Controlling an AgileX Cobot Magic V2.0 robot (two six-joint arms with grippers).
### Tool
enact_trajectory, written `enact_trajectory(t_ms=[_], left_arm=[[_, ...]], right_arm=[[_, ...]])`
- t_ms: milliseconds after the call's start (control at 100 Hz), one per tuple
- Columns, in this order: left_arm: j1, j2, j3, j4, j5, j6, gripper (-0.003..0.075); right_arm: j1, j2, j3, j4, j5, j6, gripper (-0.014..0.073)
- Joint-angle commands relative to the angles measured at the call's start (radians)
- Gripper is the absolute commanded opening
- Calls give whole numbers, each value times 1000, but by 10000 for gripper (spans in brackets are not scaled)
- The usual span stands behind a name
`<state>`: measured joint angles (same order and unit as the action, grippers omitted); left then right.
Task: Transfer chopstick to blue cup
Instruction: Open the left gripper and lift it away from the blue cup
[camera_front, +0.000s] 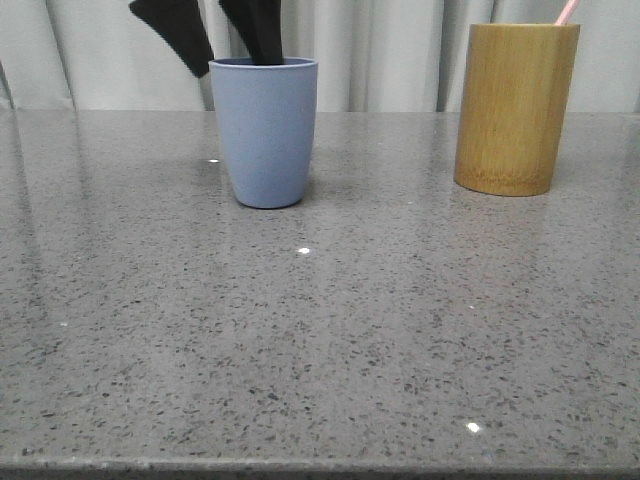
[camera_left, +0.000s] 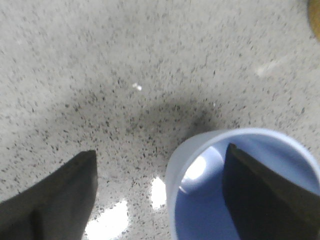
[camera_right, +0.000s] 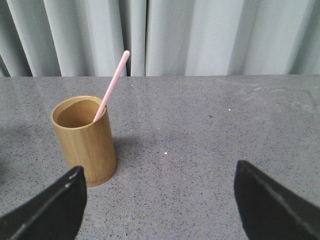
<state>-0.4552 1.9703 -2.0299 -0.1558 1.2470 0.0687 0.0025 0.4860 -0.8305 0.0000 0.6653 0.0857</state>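
Observation:
The blue cup (camera_front: 265, 130) stands upright on the grey speckled table, left of centre. My left gripper (camera_front: 232, 62) is open and hangs over the cup's rim, with one finger down inside the cup and the other outside on its left. The left wrist view shows the same: the cup (camera_left: 200, 220) with one finger in it, my left gripper (camera_left: 161, 150) open and empty. One pale pink chopstick (camera_right: 112, 85) leans in the bamboo holder (camera_right: 85, 140); only its tip (camera_front: 567, 12) shows in the front view. My right gripper (camera_right: 160, 167) is open and empty, short of the holder.
The bamboo holder (camera_front: 515, 105) stands at the back right of the table (camera_front: 320, 340), well apart from the blue cup. Grey curtains hang behind the table's far edge. A corner of the holder (camera_left: 316, 15) shows in the left wrist view.

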Motion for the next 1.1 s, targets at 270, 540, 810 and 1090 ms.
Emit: enact_trajectory(t_ms=[270,540,810,1090], left_arm=[[-11,-134,-63,-40,19,-12,505],[22,-250,-39,35,19,-12,504],[163,-396,124,72,2,-12,504],[318,-660,434,72,-112,-12,503]], right_arm=[[-4,13,-30,0,-82,-9,602],[-4,13,-30,0,-82,-9,602],[-4,14,-30,0,-81,-9,602],[-4,18,-30,0,-81,-9,602]])
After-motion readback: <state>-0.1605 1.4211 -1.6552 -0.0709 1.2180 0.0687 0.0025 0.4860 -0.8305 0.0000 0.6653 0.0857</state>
